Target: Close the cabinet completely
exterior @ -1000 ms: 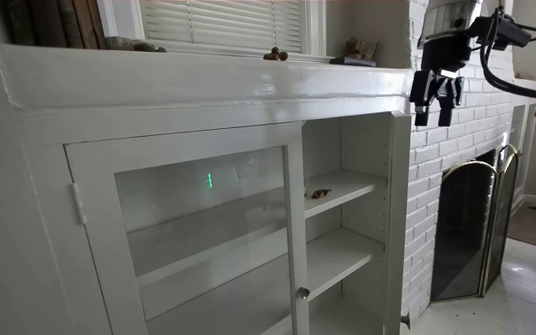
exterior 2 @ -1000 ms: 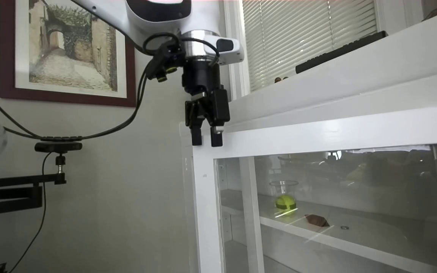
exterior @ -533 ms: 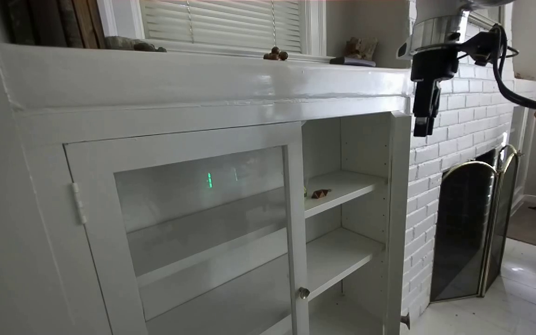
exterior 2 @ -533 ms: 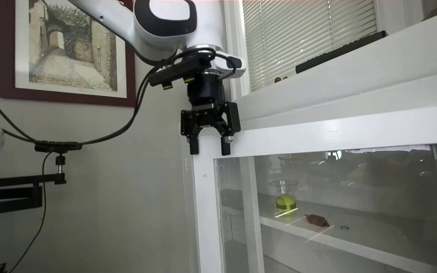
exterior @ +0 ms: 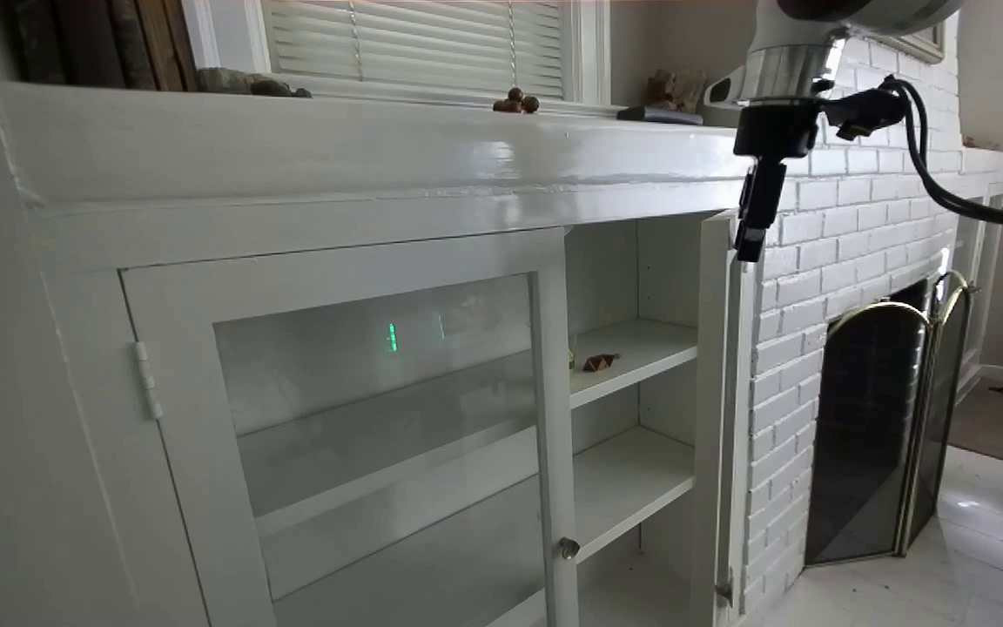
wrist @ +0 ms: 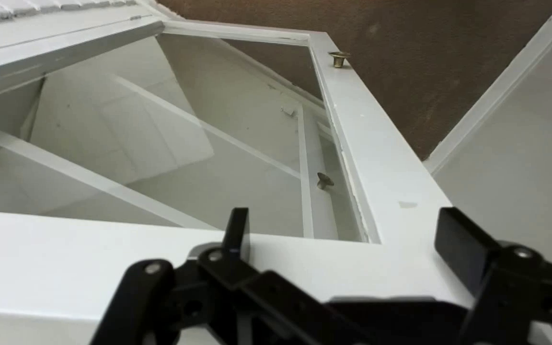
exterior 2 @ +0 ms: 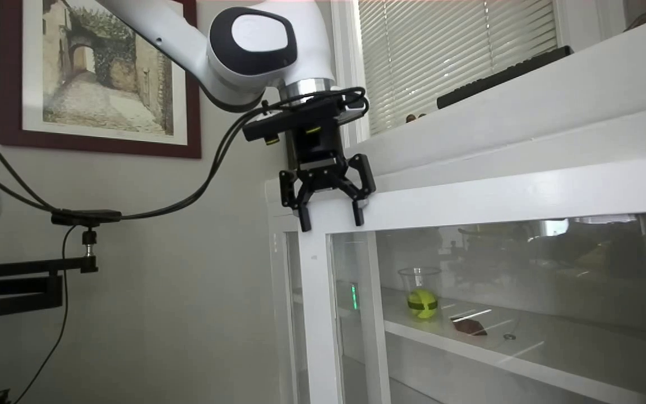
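Observation:
The white cabinet (exterior: 362, 270) has one glass door closed, with its knob (exterior: 568, 548). The other door (exterior: 712, 392) stands partly open beside the brick wall, showing the inner shelves. That door also shows in an exterior view (exterior 2: 497, 196) and in the wrist view (wrist: 376, 139), with its brass knob (wrist: 339, 58). My gripper (exterior 2: 332, 226) is open and empty, its fingers wide apart at the open door's upper free corner, on the outer face. In the wrist view the gripper (wrist: 343, 225) spans that corner. The fingertips are against or very close to the frame.
A white brick wall (exterior: 815, 209) and a dark fireplace screen (exterior: 871, 435) stand beside the open door. A glass with a yellow-green ball (exterior 2: 422, 303) and a brown faceted object (exterior 2: 469, 326) sit on a shelf inside. The ledge (exterior: 380, 139) above holds small objects.
My gripper has turned about its axis, lowered slightly and moved toward the cabinet. In the last half second, the open door has swung partway inward, and its knob has moved with it.

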Motion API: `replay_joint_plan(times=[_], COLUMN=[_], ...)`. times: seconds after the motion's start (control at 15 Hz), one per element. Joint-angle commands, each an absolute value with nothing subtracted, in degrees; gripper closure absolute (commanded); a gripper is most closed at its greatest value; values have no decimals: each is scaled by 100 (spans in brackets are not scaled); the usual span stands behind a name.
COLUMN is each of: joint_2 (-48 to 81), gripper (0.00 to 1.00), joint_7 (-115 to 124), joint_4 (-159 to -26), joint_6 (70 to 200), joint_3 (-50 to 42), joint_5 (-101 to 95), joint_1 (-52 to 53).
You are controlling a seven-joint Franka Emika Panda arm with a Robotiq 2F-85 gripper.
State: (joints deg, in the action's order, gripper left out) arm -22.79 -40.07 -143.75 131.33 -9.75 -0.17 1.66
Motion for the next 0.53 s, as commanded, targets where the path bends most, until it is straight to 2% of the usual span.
replay_joint_plan(times=[0.0,0.47], joint_2=[-1990,-1558], gripper=[0,0], joint_7=[-4100,-3329], joint_4=[-14245,-14172], joint_6=[13676,14830], joint_3=[-1011,-931], joint_5=[242,1059], joint_1=[306,495])
